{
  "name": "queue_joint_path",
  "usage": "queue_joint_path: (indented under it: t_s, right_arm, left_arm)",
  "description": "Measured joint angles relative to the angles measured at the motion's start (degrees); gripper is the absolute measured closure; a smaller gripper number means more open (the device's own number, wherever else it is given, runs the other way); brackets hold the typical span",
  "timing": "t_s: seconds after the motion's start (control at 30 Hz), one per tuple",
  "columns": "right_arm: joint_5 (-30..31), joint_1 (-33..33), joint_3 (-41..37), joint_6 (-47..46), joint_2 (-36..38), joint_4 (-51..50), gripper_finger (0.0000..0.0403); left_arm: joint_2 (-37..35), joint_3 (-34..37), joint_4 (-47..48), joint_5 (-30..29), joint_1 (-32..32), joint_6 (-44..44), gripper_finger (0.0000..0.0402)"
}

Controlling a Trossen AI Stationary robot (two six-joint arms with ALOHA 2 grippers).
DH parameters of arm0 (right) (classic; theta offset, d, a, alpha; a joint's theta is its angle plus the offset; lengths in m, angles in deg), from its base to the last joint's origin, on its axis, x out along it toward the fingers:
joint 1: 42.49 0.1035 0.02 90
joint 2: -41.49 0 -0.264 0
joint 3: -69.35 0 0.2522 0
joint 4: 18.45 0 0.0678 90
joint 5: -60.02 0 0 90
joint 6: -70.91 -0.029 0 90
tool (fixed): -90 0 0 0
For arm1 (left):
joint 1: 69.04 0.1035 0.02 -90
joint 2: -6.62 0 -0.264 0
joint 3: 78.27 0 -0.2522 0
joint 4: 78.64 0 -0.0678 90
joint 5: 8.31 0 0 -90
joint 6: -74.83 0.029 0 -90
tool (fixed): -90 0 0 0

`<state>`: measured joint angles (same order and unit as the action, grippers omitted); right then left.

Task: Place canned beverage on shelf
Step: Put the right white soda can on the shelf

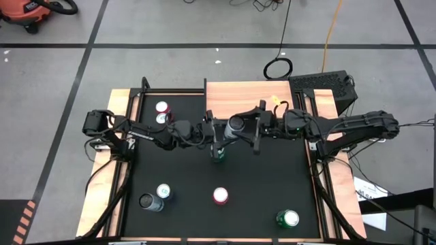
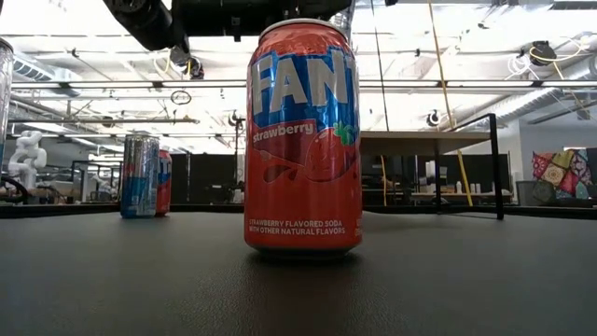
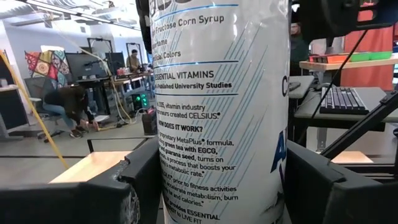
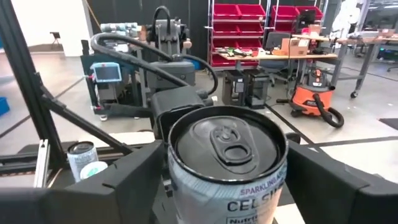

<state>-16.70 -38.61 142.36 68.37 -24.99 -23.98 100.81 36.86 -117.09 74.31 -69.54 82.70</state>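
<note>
Celsius can between left tool fingers, possibly gripped, pull-tab visible from right wrist only

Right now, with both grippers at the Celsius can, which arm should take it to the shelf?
Right, probably. The shelf stands at the far edge on the right arm's side, and the right gripper is around the Celsius can. The left gripper holds it but would reach farther across.
</note>
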Motion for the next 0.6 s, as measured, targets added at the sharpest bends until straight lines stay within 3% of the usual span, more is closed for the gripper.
queue_joint_path:
  t_s: [0.23, 0.4, 0.6]
  right_arm:
    - [-0.94, -1.93, 0.07, -1.25, 0.04, -1.48, 0.0163]
    - [-1.10, -2.73, 0.07, 0.24, 0.99, -4.85, 0.0162]
    - [-3.12, -6.74, 0.00, 0.16, 4.91, -10.53, 0.0161]
  left_arm:
    - [0.00, 0.00, 0.61, 0.02, 0.42, -0.34, 0.0157]
    - [-0.12, 0.00, 2.77, -0.61, 0.64, 0.16, 0.0153]
    - [-3.95, -0.09, 10.27, -4.60, 1.88, -0.29, 0.0096]
